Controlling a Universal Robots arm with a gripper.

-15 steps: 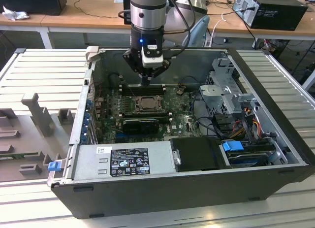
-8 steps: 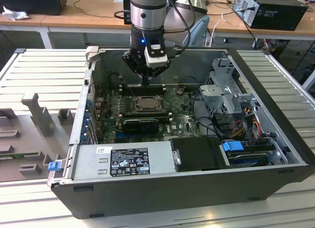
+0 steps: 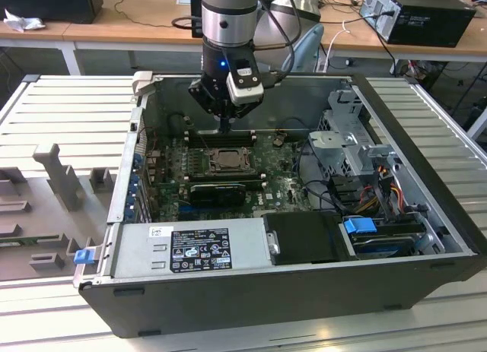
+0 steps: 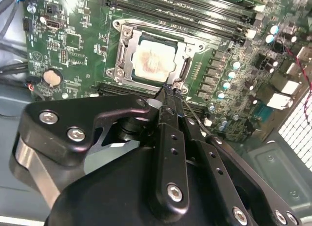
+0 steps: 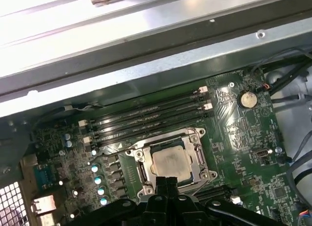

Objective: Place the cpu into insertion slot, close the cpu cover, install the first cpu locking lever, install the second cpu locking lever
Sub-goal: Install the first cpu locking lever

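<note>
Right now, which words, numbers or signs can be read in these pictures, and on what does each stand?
Black label on the power supply, exterior view: print too small to read.
White sticker beside it: unreadable.
Motherboard markings, both wrist views: too small to read.
The cpu face: no legible text.

You are working in a robotics or electronics lab, not a home or an office. Your arm (image 3: pixel 226 17) hangs over a slatted aluminium table (image 3: pixel 68 101). On it a desktop computer case (image 3: pixel 304 291) lies open, with its green motherboard (image 5: pixel 243 138) bare. On the exterior view's left, grey fixture blocks (image 3: pixel 61 181) sit on the table. Wooden workbenches (image 3: pixel 144 21) run along the far side, strewn with loose cables (image 3: pixel 181 22). Another black computer (image 3: pixel 418 14) lies on the bench at the exterior view's far right.
</note>
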